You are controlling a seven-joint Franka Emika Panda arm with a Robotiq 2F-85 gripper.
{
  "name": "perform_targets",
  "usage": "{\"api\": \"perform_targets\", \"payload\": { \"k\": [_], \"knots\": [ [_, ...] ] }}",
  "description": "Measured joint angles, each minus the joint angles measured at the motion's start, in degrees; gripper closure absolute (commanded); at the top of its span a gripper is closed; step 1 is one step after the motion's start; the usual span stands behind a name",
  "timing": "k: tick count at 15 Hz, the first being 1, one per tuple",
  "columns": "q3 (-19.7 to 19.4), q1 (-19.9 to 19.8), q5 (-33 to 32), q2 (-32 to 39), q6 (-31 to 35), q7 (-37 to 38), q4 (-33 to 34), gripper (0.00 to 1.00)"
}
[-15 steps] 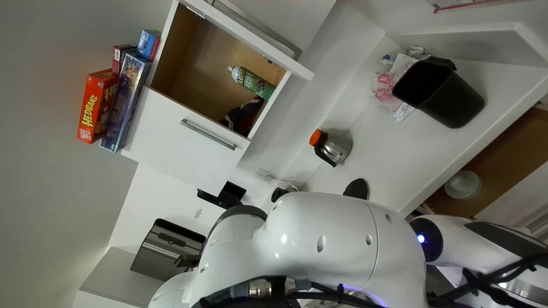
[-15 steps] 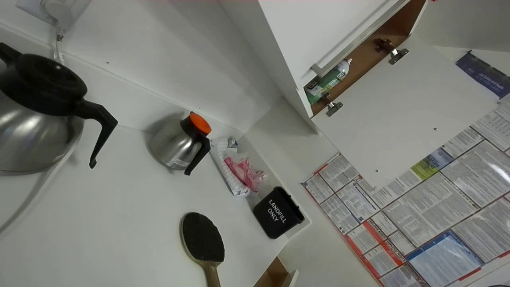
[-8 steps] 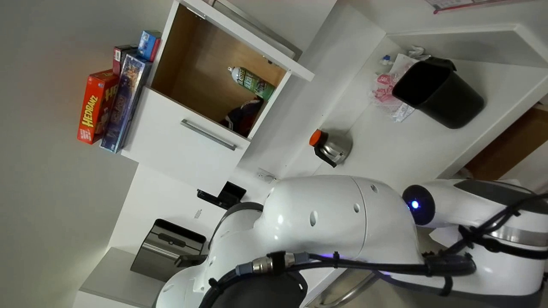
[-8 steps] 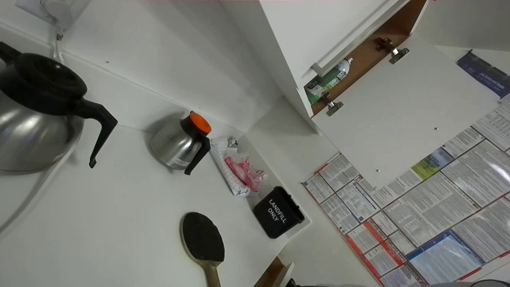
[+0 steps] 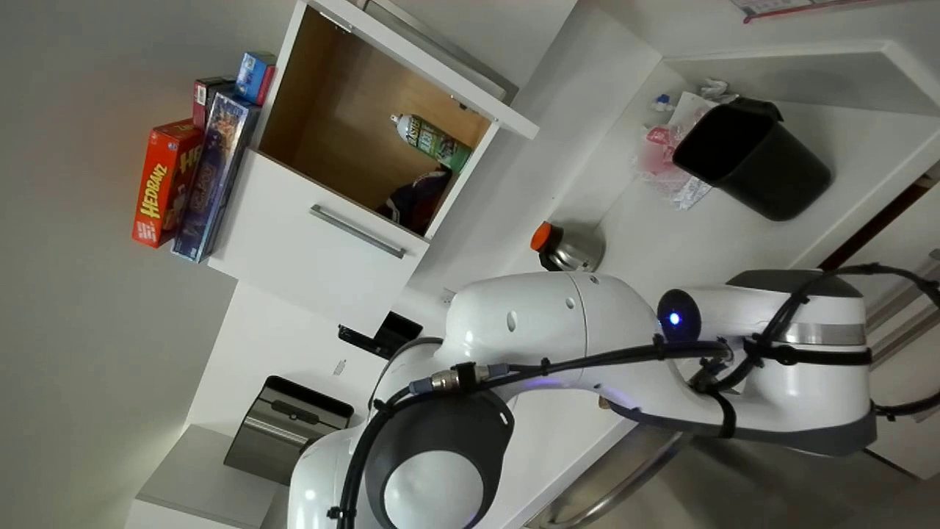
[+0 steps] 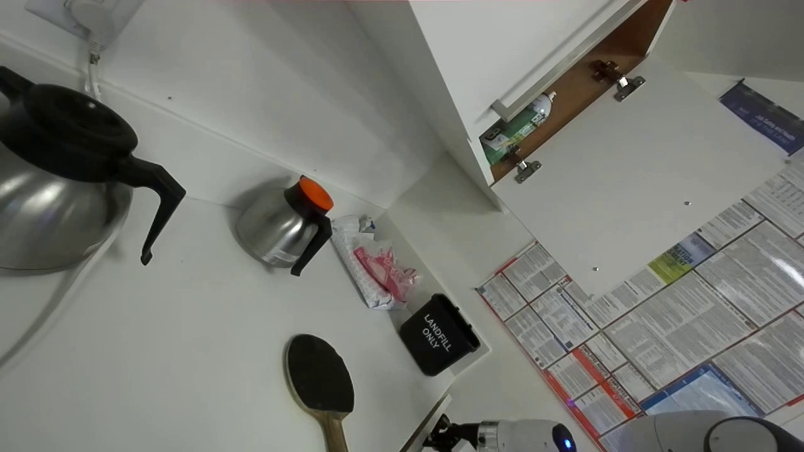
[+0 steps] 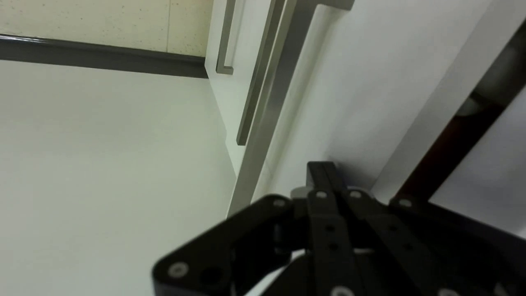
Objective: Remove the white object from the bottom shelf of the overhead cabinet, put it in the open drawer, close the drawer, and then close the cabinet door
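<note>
In the wrist view my gripper [image 7: 321, 168] is shut, its fingertips together against or just short of the white front of the drawer [image 7: 370, 94], between its silver bar handle [image 7: 271, 107] and its top edge. Behind that edge only a dark slit is left. A pale shape [image 7: 497, 78] shows dimly in it; I cannot tell whether it is the white object, which shows nowhere else. The overhead cabinet [image 5: 352, 88] stands open, holding a green can [image 5: 433, 141] and a dark item [image 5: 418, 198] low down by its bottom shelf. Its cabinet door [image 6: 628, 157] is swung wide.
On the counter [image 6: 188, 351] stand a steel pitcher with an orange lid [image 6: 276, 229], a larger steel pot [image 6: 56, 207], a black paddle [image 6: 320, 376], wrapped packets [image 6: 383, 270] and a black bin [image 6: 436, 336]. Boxed games [image 5: 169, 184] sit on top of the cabinet.
The drawer has slid inward from wide open to a narrow slit. The arm moved with it, and the pale bowl-like item seen inside a second ago is out of sight in that view.
</note>
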Motion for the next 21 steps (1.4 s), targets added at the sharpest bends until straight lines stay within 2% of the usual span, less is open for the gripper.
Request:
{"api": "perform_targets", "payload": {
  "k": [5,8,11,17,21],
  "knots": [
    [-4.7,5.7,-1.0,-4.9,-1.3,1.1,-4.0,1.00],
    [-6.3,8.8,-2.7,-12.1,-5.0,1.1,-10.4,1.00],
    [-9.1,13.7,-4.6,-19.6,-9.4,1.1,-18.3,1.00],
    [-14.3,24.8,-5.1,-30.1,-20.5,-1.0,-31.4,1.00],
    [-16.0,31.0,-3.9,-36.6,-32.1,-5.3,-38.5,1.00]
  ]
}}
